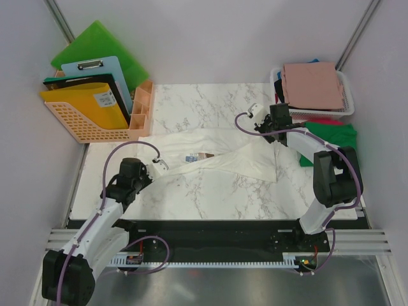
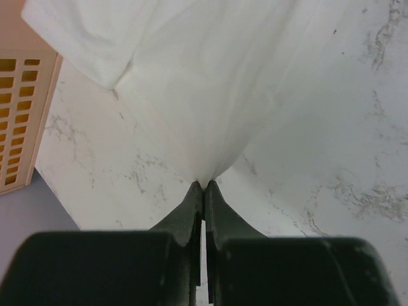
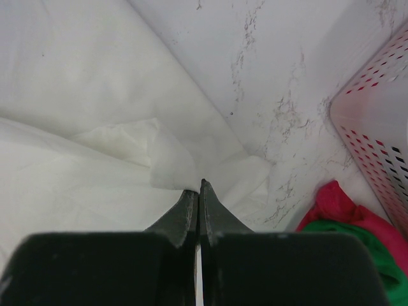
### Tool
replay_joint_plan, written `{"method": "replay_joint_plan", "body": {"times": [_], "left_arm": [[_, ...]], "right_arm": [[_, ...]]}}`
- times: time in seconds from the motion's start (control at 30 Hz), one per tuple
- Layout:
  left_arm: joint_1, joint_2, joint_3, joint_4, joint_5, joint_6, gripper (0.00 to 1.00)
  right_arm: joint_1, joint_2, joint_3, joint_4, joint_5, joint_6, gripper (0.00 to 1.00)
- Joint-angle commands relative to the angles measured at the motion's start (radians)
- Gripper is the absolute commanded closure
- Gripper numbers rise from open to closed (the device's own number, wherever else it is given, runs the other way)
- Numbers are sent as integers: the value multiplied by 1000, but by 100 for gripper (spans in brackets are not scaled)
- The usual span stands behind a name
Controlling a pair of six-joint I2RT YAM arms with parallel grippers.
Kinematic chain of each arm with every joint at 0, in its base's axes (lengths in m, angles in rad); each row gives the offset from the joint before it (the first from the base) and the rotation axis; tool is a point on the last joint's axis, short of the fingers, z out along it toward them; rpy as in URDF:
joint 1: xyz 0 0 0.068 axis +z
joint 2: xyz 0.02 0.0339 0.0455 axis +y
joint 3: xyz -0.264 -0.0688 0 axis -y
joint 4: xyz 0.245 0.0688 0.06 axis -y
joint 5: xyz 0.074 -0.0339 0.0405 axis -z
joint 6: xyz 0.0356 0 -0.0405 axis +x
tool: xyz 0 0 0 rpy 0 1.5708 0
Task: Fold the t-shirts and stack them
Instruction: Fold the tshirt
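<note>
A cream-white t-shirt (image 1: 220, 156) with a small blue-and-brown print lies stretched across the marble table. My left gripper (image 1: 159, 164) is shut on its left end; in the left wrist view the cloth (image 2: 210, 95) fans out from the pinched tips (image 2: 203, 185). My right gripper (image 1: 268, 131) is shut on the shirt's right end, where white cloth (image 3: 95, 146) bunches at its tips (image 3: 199, 186). A dusty-pink t-shirt (image 1: 312, 85) lies folded on a white mesh basket (image 1: 347, 109). Green (image 1: 335, 137) and red (image 1: 322, 120) t-shirts lie beside the basket, also seen as green cloth (image 3: 366, 252) and red cloth (image 3: 338, 204).
An orange file basket (image 1: 89, 124) holds green boards (image 1: 95, 44), a clipboard and a yellow folder at the back left. Its perforated side (image 2: 16, 121) is close to the left gripper. The mesh basket wall (image 3: 376, 134) stands right of the right gripper.
</note>
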Motion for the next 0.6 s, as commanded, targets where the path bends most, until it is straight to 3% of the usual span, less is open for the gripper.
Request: {"method": "replay_joint_plan", "body": {"times": [0.0, 0.57], "left_arm": [[-3, -39, 40, -27, -48, -2, 98], [-3, -8, 167, 18, -69, -95, 98]], "right_arm": [[-1, 11, 17, 12, -21, 8, 100], [-14, 26, 23, 11, 9, -3, 100]]}}
